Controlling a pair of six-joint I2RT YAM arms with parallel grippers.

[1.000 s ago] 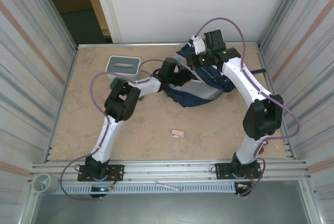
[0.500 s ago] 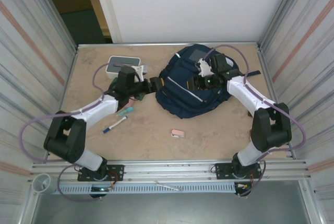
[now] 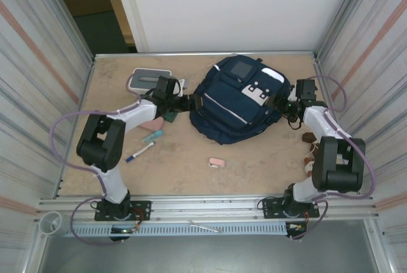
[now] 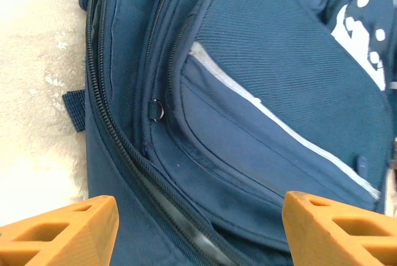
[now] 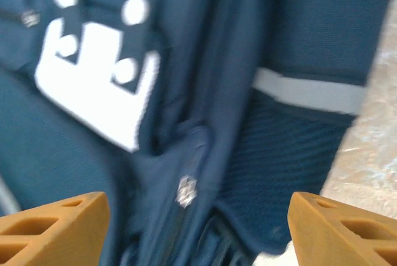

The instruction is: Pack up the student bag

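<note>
Bag [image 3: 236, 98] lies front-up toward the back of the table [image 3: 254, 158], right of middle, with one of my claws at each flank.

Left claw [image 4: 198, 232]: jaws wide, nothing between them, aimed at the bag's left side. Orange fingertips [image 4: 62, 229] frame the main zip [image 4: 104, 117] and a small ring pull [image 4: 156, 110] on the front pocket. The zip track looks parted low down near my fingers, but I cannot tell how far it is open.

Right claw [image 5: 198, 229]: jaws also wide and empty, close against the bag's right side. View is blurred. I can make out the white patch [image 5: 93, 86] and a metal zip pull [image 5: 185, 191] hanging just ahead of me.

Progress, as I judge it: late.
- Loose on the table, not packed: a pen [image 3: 138, 153] and a small teal piece [image 3: 152, 136] left of the bag, a pink eraser [image 3: 217, 163] in front of it.
- Grey-and-white box [image 3: 151, 79] sits at the back left, apart from the bag.
- A few small brown bits [image 3: 310, 138] lie by my right arm; too small to name.
- Whether anything is inside the bag is hidden from me.

Left to do: close the zip. Neither claw has a grip on a pull yet.
</note>
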